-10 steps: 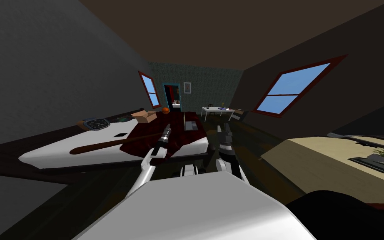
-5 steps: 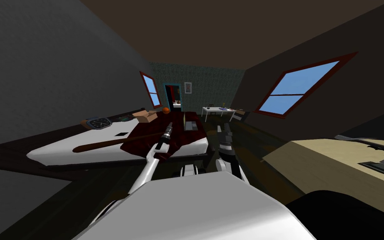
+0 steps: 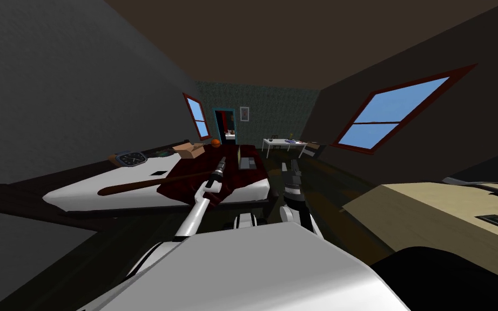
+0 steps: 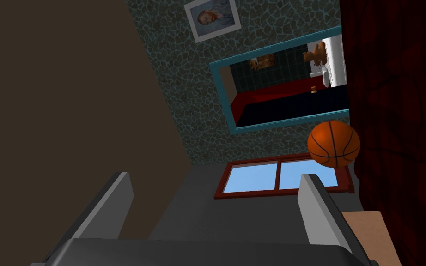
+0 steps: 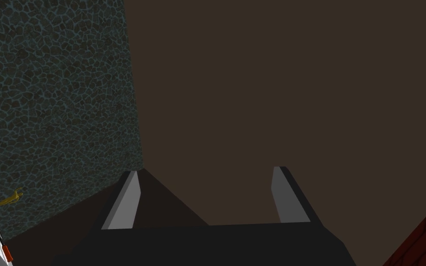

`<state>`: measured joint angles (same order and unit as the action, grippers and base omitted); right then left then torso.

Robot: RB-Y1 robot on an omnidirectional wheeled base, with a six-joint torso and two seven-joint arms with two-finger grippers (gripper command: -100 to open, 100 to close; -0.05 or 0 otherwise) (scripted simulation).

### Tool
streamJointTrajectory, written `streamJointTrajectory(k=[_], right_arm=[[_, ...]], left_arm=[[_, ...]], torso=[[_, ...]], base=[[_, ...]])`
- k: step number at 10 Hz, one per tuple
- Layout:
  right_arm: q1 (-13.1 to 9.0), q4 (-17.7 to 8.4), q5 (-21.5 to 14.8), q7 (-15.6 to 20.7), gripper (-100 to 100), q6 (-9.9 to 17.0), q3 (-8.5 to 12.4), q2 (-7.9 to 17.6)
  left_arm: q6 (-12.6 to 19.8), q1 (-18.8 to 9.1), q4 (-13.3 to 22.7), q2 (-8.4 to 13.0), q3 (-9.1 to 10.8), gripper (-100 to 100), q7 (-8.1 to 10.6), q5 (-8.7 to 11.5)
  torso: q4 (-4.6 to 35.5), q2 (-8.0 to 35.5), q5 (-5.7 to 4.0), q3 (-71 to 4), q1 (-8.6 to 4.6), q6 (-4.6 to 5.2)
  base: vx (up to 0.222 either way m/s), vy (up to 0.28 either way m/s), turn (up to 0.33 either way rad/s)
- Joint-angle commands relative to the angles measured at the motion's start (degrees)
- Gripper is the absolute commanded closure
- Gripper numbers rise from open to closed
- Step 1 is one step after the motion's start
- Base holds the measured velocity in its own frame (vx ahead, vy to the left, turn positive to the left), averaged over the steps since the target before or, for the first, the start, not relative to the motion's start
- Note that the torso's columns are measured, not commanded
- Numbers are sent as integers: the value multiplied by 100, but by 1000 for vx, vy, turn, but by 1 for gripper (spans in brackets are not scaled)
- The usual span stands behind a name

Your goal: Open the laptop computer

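Laptop [image 3: 247, 162]: grey, lying flat on the dark red blanket [image 3: 231, 181] of the bed [image 3: 107, 194], near its right edge. Its long side seems to run away from us, toward the far wall.
Left gripper [image 3: 222, 162]: over the blanket, left of the laptop and apart from it, fingers [image 4: 112, 203] spread wide.
Right gripper [image 3: 295, 164]: off the bed's right edge, fingers [image 5: 125, 203] spread wide.
Also on the bed: an orange basketball [image 4: 333, 143] and a clock [image 3: 132, 159].
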<state>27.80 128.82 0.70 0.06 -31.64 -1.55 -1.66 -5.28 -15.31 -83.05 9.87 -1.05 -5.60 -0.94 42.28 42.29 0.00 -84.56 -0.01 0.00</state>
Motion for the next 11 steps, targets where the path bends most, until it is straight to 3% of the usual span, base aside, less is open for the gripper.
streamJointTrajectory(k=[1, 4, 8, 11], right_arm=[[0, 0, 0, 0, 0, 0, 0, 0], [0, 0, 0, 0, 0, 0, 0, 0], [0, 0, 0, 0, 0, 0, 0, 0], [0, 0, 0, 0, 0, 0, 0, 0]], left_arm=[[67, -334, 376, -27, 21, -100, -3, -38], [336, -952, 1005, -96, 60, -100, 4, -129], [501, -1499, 1558, -153, 84, -100, 8, -184], [720, -2085, 2142, -240, 116, -100, 13, -258]], torso=[[0, -1, 0, -1, 0, 0], [0, -1, -1, -1, -4, 0], [0, -1, 1, -1, 1, 0], [0, 0, 0, 0, 0, 0]], base=[[5, -25, 19], [8, -42, 51], [5, -36, 31], [3, -32, 42]])
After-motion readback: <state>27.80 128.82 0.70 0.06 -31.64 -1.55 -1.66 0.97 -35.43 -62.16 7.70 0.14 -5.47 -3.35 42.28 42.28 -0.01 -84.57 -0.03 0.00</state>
